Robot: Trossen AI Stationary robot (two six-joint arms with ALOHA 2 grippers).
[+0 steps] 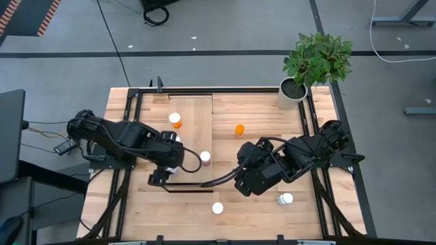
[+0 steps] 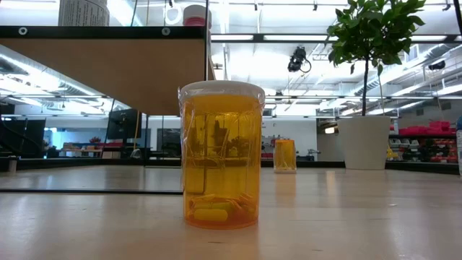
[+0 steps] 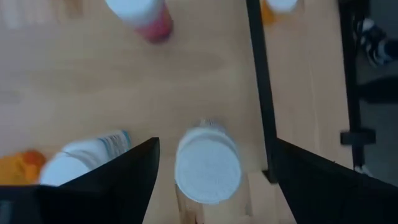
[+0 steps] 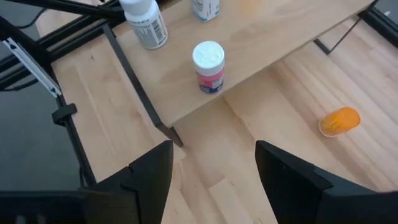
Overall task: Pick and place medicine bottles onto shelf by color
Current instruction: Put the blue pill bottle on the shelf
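The shelf (image 1: 194,112) stands on the table's left half. On it stand an orange bottle (image 1: 176,120), a white bottle (image 1: 174,138) and a pink bottle (image 1: 205,158). My left gripper (image 3: 216,144) is open above the shelf's near end, pointing down. Its fingers stand either side of a white-capped bottle (image 3: 207,167) without touching it. That bottle stands upright on its base on the shelf. My right gripper (image 4: 213,146) hangs open over the table right of the shelf, with nothing between its fingers. More bottles are on the table: orange (image 1: 239,129), white-capped orange (image 1: 218,208), white (image 1: 285,199).
A potted plant (image 1: 294,92) stands at the table's far right corner. The shelf's dark frame bar (image 3: 261,93) runs along its near end. In the low view the orange bottle (image 2: 221,155) stands close to the camera, with the raised shelf board (image 2: 108,72) behind it.
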